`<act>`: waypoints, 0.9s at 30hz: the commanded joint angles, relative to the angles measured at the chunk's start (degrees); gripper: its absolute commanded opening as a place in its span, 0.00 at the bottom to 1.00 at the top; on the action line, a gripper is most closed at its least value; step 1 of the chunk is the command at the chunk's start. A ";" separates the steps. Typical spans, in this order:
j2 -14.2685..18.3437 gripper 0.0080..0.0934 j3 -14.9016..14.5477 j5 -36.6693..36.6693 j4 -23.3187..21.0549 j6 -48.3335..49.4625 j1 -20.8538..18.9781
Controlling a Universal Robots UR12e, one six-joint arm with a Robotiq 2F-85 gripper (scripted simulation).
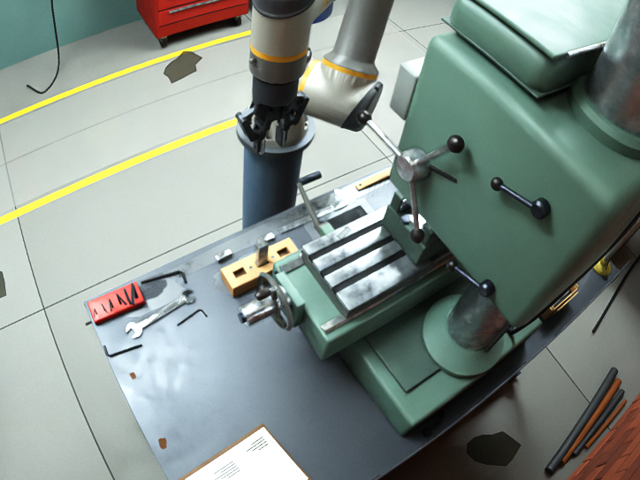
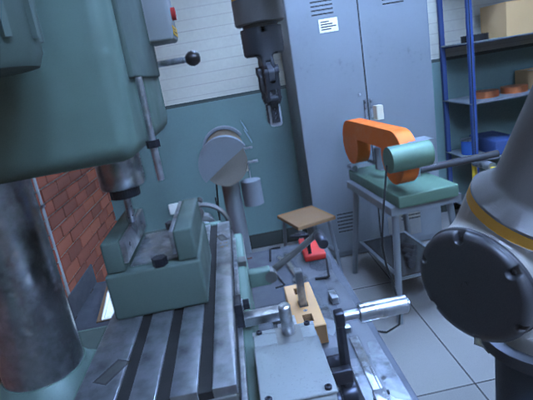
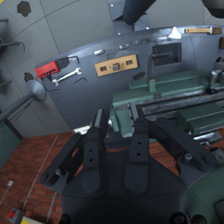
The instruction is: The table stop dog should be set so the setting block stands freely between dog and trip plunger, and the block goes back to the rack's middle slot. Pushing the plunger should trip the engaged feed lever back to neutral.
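The stop dog and trip plunger on the table's front edge are mostly hidden behind the mill table. The setting block (image 1: pixel 262 251) stands upright in the middle slot of the tan rack (image 1: pixel 258 272) on the bench, left of the mill table. The feed lever (image 1: pixel 309 202) with its black knob leans up from the table's front side. My gripper (image 1: pixel 271 127) hangs high above the bench, well over the rack, partly open and empty. From the wrist camera the rack (image 3: pixel 116 64) and the lever (image 3: pixel 152 68) lie far below.
The mill table's handwheel (image 1: pixel 275 302) and crank handle (image 1: pixel 257 310) stick out toward the bench's open area. A spanner (image 1: pixel 158 314), hex keys and a red key holder (image 1: pixel 115 301) lie to the left. The green mill head (image 1: pixel 513 143) towers on the right.
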State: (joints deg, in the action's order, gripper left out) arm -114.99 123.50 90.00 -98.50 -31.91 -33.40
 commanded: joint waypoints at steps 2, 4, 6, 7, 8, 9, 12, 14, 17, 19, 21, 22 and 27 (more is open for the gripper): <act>-0.01 0.41 -0.06 0.00 -0.02 -0.67 0.00; -0.01 0.41 -0.06 0.00 -0.02 -1.12 0.00; -0.01 0.41 -0.06 0.00 -0.02 -1.28 0.00; -0.01 0.41 -0.06 0.00 -0.02 -1.31 0.00; -0.01 0.41 -0.05 0.00 -0.02 -1.33 0.00; -0.02 0.41 -0.05 0.00 -0.01 -1.36 -0.01; -0.23 0.41 0.06 0.00 0.08 -1.59 -0.20; -0.61 0.41 0.26 0.00 0.26 -1.94 -0.53; -1.62 0.41 0.79 0.00 0.74 -2.91 -1.49; -2.62 0.41 1.30 0.00 1.22 -3.92 -2.50; -3.84 0.41 1.89 -0.01 1.84 -5.28 -3.86; -4.53 0.41 2.22 -0.01 2.20 -6.11 -4.69; -8.33 0.41 3.89 -0.01 4.33 -11.98 -10.57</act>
State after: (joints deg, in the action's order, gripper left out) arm -123.36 127.47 90.00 -94.12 -43.96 -43.94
